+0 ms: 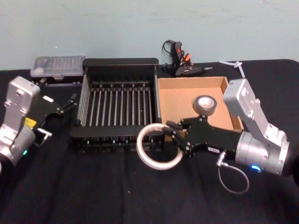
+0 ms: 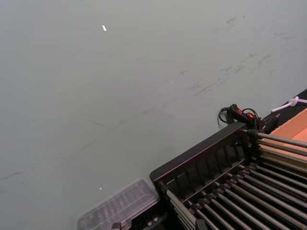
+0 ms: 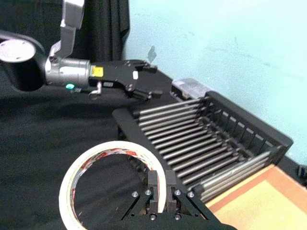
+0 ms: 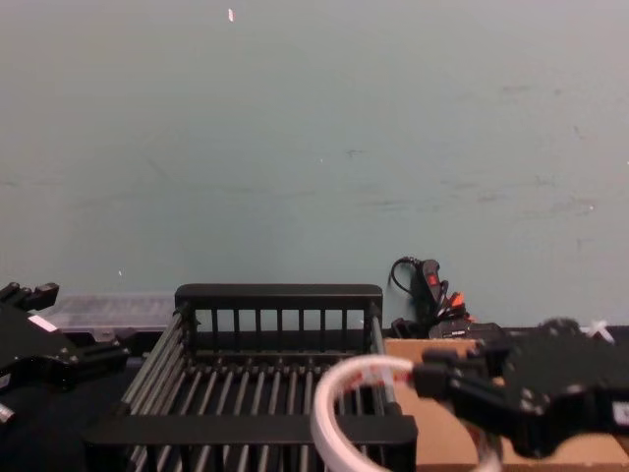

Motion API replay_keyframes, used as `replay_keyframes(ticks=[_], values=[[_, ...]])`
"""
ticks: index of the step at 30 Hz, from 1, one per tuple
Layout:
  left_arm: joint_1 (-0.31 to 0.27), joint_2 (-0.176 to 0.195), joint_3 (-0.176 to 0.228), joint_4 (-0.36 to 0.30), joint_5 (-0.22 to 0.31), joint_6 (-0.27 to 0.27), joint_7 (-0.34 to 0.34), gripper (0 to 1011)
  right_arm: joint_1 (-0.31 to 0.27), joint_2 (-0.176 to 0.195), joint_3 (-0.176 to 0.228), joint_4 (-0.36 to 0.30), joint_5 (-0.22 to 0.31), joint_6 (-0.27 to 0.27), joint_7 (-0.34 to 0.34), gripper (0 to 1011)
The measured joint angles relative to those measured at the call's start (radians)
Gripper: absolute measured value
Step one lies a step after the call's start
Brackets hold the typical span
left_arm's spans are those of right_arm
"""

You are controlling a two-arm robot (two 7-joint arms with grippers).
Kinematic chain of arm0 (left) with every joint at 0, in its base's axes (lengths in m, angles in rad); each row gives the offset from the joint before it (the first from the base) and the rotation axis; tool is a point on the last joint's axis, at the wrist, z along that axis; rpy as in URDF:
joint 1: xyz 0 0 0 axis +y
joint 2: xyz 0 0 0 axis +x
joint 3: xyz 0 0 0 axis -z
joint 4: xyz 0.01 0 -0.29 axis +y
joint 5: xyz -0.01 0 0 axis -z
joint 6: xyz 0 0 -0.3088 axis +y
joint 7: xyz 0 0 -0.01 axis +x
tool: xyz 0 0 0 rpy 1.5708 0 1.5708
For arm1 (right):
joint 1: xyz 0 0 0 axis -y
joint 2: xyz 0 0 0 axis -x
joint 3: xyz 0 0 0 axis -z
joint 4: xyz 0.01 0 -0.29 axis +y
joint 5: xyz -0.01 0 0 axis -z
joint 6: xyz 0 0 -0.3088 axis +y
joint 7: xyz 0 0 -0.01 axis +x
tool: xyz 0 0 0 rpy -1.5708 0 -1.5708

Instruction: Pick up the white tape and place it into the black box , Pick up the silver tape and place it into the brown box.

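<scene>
The white tape (image 1: 145,157) hangs tilted at the front right corner of the black box (image 1: 120,62), a slatted crate. My right gripper (image 1: 172,132) is shut on the ring's rim; in the right wrist view its fingers (image 3: 154,184) pinch the band of the tape (image 3: 112,146), whose core is printed red. The silver tape (image 1: 205,108) lies flat inside the brown box (image 1: 177,100), right of the crate. My left gripper (image 1: 71,102) hovers open at the crate's left side, holding nothing. The chest view shows the ring (image 4: 329,403) in front of the crate (image 4: 280,295).
A clear plastic case (image 1: 58,66) lies behind the crate's left corner. A black glue gun (image 1: 180,60) with a cord sits behind the brown box. A white zip tie (image 1: 233,64) lies at the back right. Black cloth covers the table.
</scene>
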Motion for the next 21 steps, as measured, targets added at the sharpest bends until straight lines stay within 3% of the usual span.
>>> replay_keyframes(ticks=[12,21], values=[[0.0,0.0,0.0,0.0,0.0,0.0,0.0,1001,0.111,-0.075,-0.03,0.062,-0.004,0.037,-0.043,99],[0.0,0.0,0.0,0.0,0.0,0.0,0.0,1001,0.192,-0.171,-0.044,0.159,-0.038,0.09,-0.127,99]])
